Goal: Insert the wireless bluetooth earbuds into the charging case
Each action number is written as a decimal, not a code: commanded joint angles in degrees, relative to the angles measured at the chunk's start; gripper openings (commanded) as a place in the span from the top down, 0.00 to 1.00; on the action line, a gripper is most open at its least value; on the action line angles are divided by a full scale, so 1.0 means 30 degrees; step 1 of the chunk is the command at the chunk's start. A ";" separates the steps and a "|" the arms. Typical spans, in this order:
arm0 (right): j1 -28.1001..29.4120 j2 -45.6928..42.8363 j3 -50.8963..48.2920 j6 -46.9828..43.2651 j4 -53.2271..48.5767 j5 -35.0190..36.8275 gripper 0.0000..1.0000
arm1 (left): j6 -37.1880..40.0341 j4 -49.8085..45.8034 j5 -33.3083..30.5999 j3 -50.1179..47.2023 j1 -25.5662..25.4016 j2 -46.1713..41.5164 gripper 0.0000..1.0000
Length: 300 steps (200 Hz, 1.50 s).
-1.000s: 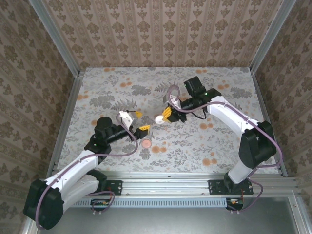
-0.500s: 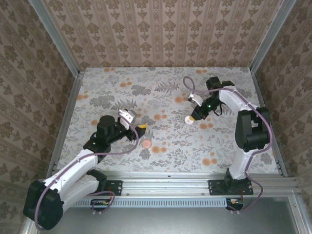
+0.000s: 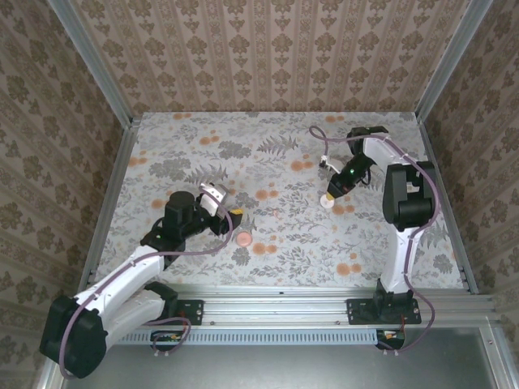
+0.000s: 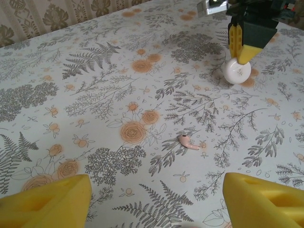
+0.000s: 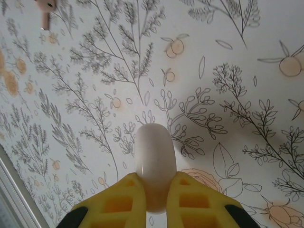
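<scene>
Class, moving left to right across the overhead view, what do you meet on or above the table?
Left pincer → pink case half → earbud → pale case half, held in the right pincer.

Floral-print surface (image 3: 203, 138)
A pink disc (image 3: 243, 238) lies left of centre, a small earbud (image 4: 189, 143) just beyond it.

Soft, even light is falling across the white table (image 3: 186, 134), printed all over with grey ferns and orange blossoms. Beige damask-patterned wallpaper walls (image 3: 268, 49) are closing it in on three sides, silver aluminium corner posts (image 3: 91, 65) are framing them, and a silver aluminium rail (image 3: 276, 304) is running along the near edge.
</scene>
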 commanded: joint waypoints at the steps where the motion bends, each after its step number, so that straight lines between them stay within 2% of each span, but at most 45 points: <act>1: -0.0098 0.0724 0.0707 0.0182 -0.1383 0.0764 0.90 | -0.0089 -0.0135 -0.0118 0.0631 0.0081 0.0083 0.26; 63: -0.0415 0.1750 0.1322 0.0445 -0.1420 0.1531 0.86 | -0.0168 -0.0165 -0.0172 0.0631 0.0129 0.0188 0.27; 114: -0.0596 0.1501 0.1312 0.1126 -0.0505 0.1895 0.68 | -0.0248 -0.0208 -0.0250 0.0708 0.0228 0.0328 0.26; 161: -0.0709 0.0560 0.0940 0.1844 0.0972 0.2054 0.60 | -0.0895 -0.0721 -0.0993 0.1008 0.0721 0.0245 0.24; 190: -0.0782 -0.0612 0.0233 0.2455 0.2271 0.1995 0.58 | -0.1582 -0.1182 -0.1454 0.1290 0.1315 -0.0065 0.22; 192: -0.0755 -0.0714 0.0144 0.2513 0.2359 0.1929 0.58 | -0.1662 -0.1239 -0.1565 0.1335 0.1760 -0.0090 0.22; 205: -0.0761 -0.1863 -0.0632 0.3487 0.3733 0.1305 0.56 | -0.2220 -0.1774 -0.1857 0.1627 0.2415 -0.0130 0.21; 226: -0.0669 -0.4156 -0.2375 0.7062 0.6733 0.0399 0.52 | -0.3550 -0.3061 -0.2443 0.2256 0.3341 -0.0135 0.22; 262: 0.1383 -0.8382 -0.5859 1.2569 1.0204 0.1009 0.46 | -0.5683 -0.7206 -0.2827 0.4388 0.4041 0.0525 0.26; 300: 0.7208 -1.1025 -0.7535 1.6334 1.0132 0.3794 0.41 | -0.9172 -1.1517 -0.4121 0.6331 0.4424 0.1607 0.27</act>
